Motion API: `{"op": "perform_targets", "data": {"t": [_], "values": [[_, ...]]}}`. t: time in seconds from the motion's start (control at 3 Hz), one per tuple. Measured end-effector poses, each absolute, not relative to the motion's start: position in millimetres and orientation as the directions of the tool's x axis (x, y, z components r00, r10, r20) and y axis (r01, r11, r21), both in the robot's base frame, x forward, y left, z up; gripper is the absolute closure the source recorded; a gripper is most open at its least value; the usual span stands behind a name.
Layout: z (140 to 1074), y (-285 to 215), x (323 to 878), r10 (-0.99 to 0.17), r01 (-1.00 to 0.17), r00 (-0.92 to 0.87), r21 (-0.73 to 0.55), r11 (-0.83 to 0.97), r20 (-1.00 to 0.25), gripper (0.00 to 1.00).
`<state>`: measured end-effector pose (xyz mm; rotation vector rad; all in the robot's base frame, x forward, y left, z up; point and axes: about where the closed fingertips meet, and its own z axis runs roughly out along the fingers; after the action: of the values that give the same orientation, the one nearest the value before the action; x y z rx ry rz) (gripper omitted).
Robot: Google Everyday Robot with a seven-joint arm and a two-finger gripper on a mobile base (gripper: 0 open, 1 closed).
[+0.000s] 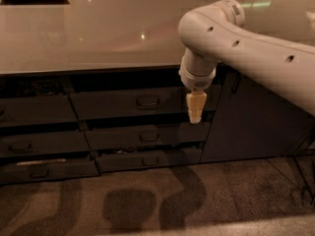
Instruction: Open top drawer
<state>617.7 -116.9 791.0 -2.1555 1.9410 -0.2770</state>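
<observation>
White arm (pixel 256 48) reaching in from the right, in front of the pale counter (pixel 98 33). Claw (pixel 195 109) pointing straight down before the right end of the top drawer (pixel 108 104), right of its loop handle (pixel 147 102). Shallower drawers (pixel 123 137) beneath. Cabinet door (pixel 251 127) at right.

Pale countertop (pixel 98 33) above, grey cabinet door (pixel 246 127) beside the tool (pixel 195 118) — brown floor (pixel 236 195) below.
</observation>
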Motion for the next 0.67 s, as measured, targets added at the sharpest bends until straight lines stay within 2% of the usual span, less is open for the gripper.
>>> {"op": "perform_targets", "data": {"t": [0.33,0.67], "values": [[789.7,-132.6,626.4,-0.992,-0.94,0.111,-0.317,-0.123,0.057,0.0],[788.0,-133.1,626.4,-0.992,-0.942,0.114,-0.312,-0.124,0.049,0.0]]}}
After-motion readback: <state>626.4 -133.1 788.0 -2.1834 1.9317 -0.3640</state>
